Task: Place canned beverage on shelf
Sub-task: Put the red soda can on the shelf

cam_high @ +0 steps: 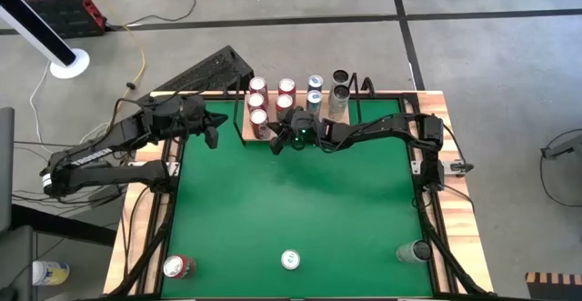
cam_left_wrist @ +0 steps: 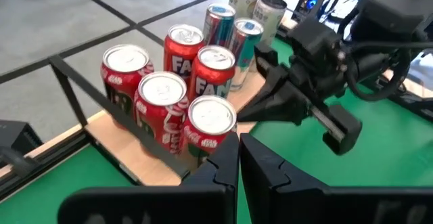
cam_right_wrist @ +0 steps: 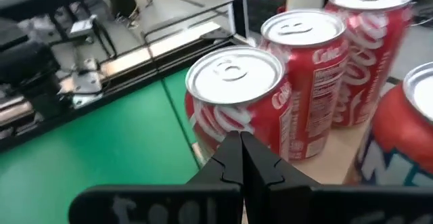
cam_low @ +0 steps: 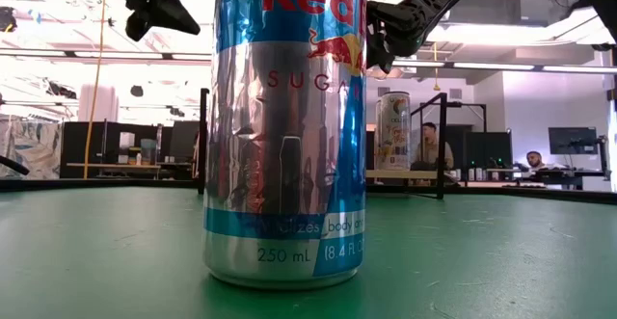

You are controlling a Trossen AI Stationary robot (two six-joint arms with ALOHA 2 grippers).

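while both my grippers hang over the far edge of the table [cam_high: 273,210], neither carries anything. right gripper [cam_high: 277,143] is clenched empty, fingers pressed together, right beside the near-left red can [cam_right_wrist: 237,99] on the shelf [cam_left_wrist: 128,149]. left gripper [cam_high: 211,135] is also closed on nothing, just off the shelf's left end.

progress, as i read it: shelf at the far edge is already well stocked. five red cans [cam_high: 258,101] stand in a cluster at its left end, two slim blue-and-silver cans [cam_high: 315,90] in the middle, two taller pale cans [cam_high: 340,87] at the right end. all upright, tops up, packed close.

left to do: three cans sit along the near edge of the table. red can [cam_high: 177,266] stands near the near-left corner, a slim can [cam_high: 290,260] stands upright at the middle of the near edge, a grey can [cam_high: 414,251] stands upright near the near-right corner. so i'd call it mostly done, three to go, and no pick in hand right now.

next candidate looks like the slim can: silver and blue body, printed sugar-free label, upright, standing clear of everything else, well apart from both grippers. smooth metal, narrow, so i expect it to tip easily if clipped off centre. the two other cans stand upright too.

shelf itself: light wood board, thin black wire frame at the ends; free room seems scarce.
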